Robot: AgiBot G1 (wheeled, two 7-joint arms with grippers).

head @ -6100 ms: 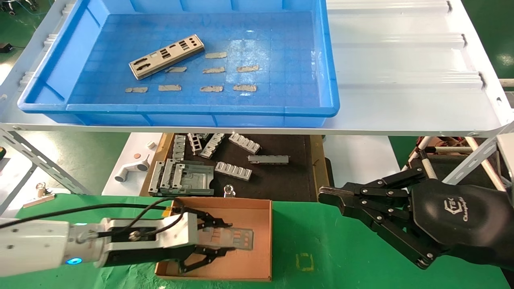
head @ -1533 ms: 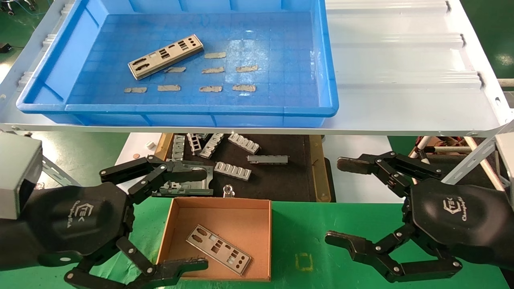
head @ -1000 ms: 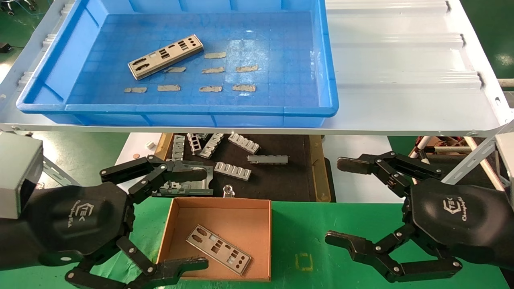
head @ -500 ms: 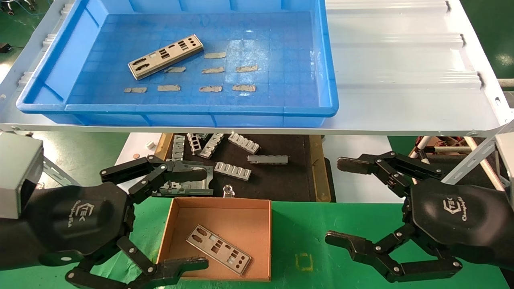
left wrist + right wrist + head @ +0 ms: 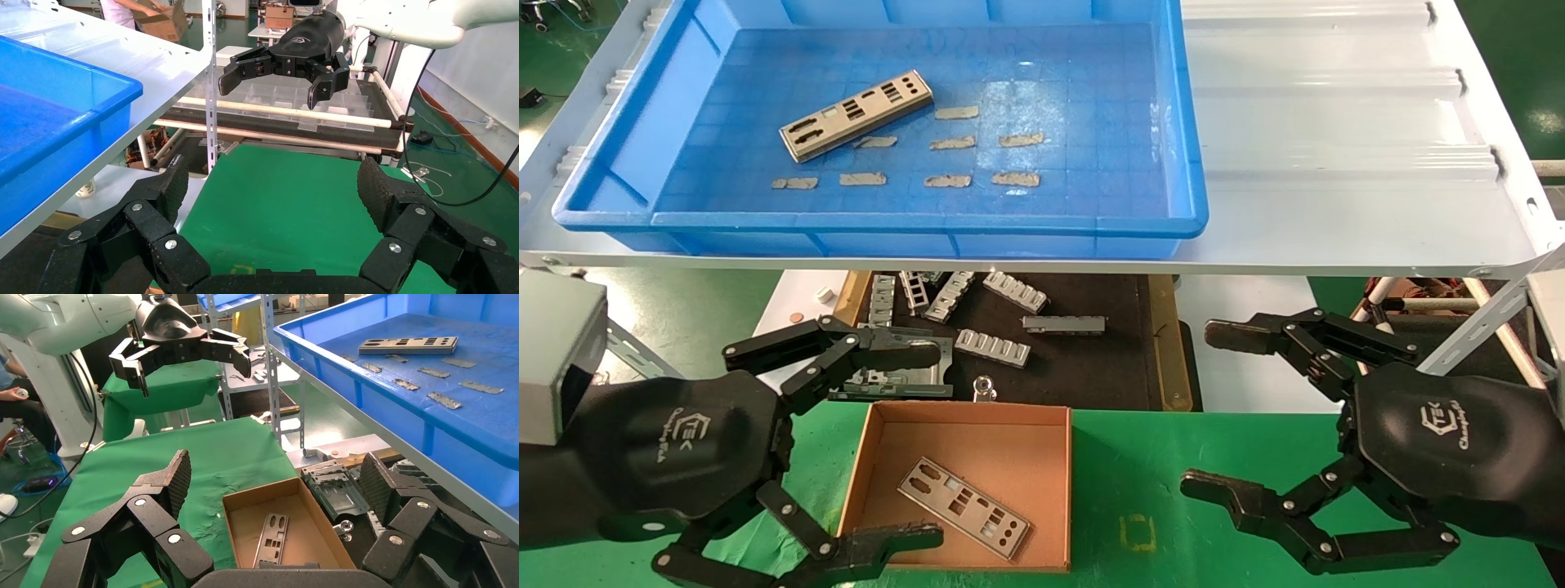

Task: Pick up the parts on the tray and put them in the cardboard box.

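One silver part [image 5: 856, 114] lies in the blue tray [image 5: 928, 222] on the white shelf, toward its left side. Another part [image 5: 964, 507] lies flat on the floor of the cardboard box [image 5: 1071, 482] on the green table; the right wrist view shows this part [image 5: 272, 531] in the box [image 5: 321, 520] too. My left gripper [image 5: 919, 445] hangs open just left of the box, nothing between its fingers. My right gripper [image 5: 1214, 412] stands open to the right of the box, also holding nothing.
Several grey tape strips [image 5: 952, 143] lie on the tray floor. Below the shelf a dark mat [image 5: 1091, 359] holds several grey ribbed brackets [image 5: 993, 346] and a flat metal frame [image 5: 903, 384]. Slotted shelf posts [image 5: 1483, 327] stand near the right arm.
Six seconds ago my left gripper held a part over the box; now that part lies in the box and the gripper is open beside it. The right gripper opened. Nothing moved in the last second.
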